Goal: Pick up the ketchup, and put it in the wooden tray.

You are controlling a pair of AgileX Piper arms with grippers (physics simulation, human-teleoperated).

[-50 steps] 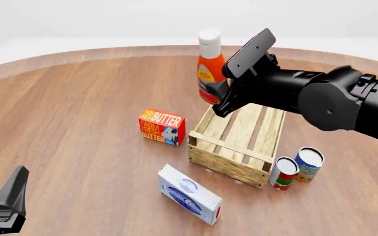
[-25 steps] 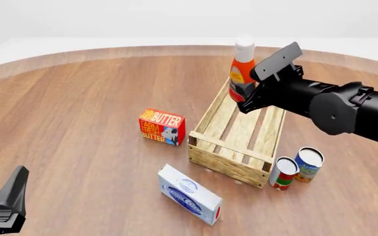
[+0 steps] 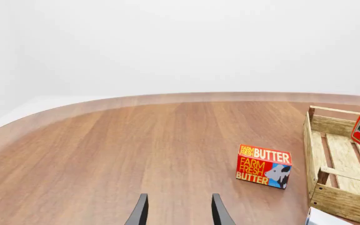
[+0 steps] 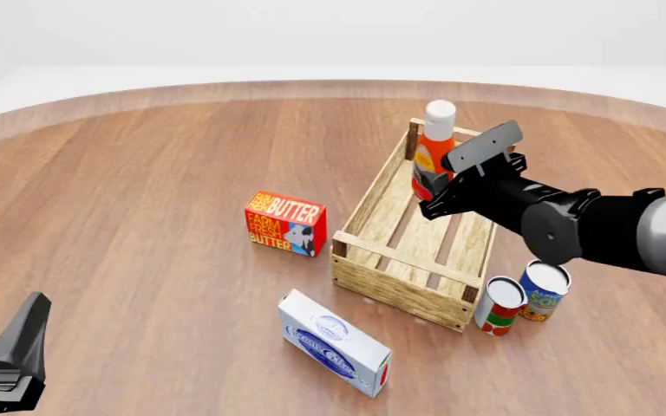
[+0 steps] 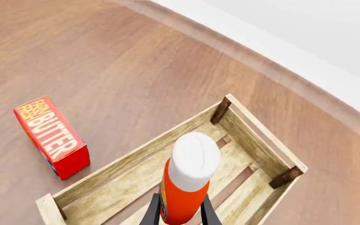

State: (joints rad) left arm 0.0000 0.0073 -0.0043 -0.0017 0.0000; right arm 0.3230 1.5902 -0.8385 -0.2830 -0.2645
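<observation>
**A:** Front view first. Where is the ketchup?

**B:** Upright over the far end of the wooden tray, clamped low on its body by the right gripper. Whether its base touches the slats, I cannot tell. The left gripper sits near the left edge, well apart; its jaw state is unclear here.

**A:** How will it handle?

**B:** I'd judge it light, smooth plastic, somewhat slippery and squeezable, top-heavy when tall. A grip around the middle of the body suits it.

**A:** Left wrist view?

**B:** Two dark fingers stand apart with nothing between them. The boxy, printed butter box stands on glossy wood-grain table.

**A:** Right wrist view?

**B:** The rounded white cap tops the orange-red bottle, thin fingers pressed against both sides, above rough pale slats and darker corner posts.
</observation>
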